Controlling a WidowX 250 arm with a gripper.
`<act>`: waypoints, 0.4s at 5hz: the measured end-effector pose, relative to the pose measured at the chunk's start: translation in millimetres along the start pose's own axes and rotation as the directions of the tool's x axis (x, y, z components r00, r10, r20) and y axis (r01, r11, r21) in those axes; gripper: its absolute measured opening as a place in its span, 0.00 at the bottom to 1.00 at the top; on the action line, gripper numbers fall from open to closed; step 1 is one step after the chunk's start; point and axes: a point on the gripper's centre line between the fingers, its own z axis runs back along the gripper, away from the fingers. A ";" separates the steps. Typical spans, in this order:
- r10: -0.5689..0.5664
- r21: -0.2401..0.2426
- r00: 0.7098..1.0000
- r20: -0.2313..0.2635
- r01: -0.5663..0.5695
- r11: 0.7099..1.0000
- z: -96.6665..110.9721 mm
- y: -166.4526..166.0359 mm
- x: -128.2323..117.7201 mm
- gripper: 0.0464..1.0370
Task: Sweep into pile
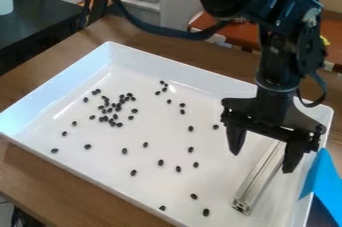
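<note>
Many oval beans, grooved metal bar in glossy tray.

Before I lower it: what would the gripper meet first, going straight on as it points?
Most likely the metal bar in the tray, below the gripper, though the depth is unclear.

A dark counter stands near the brown wooden table.

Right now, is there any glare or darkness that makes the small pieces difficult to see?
Camera view: a bright patch of glare on the white tray, beside the uppermost dark pieces, but their outlines stand out; the black tool shows little surface detail; behind the tray, the left background is mostly in the dark.
</note>
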 end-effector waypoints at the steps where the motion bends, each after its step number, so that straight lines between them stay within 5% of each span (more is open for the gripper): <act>1: -0.015 -0.002 1.000 0.001 0.015 1.000 -4.5 -0.6 0.6 0.96; 2: -0.014 -0.004 1.000 0.012 0.014 1.000 -8.1 -0.3 1.1 0.96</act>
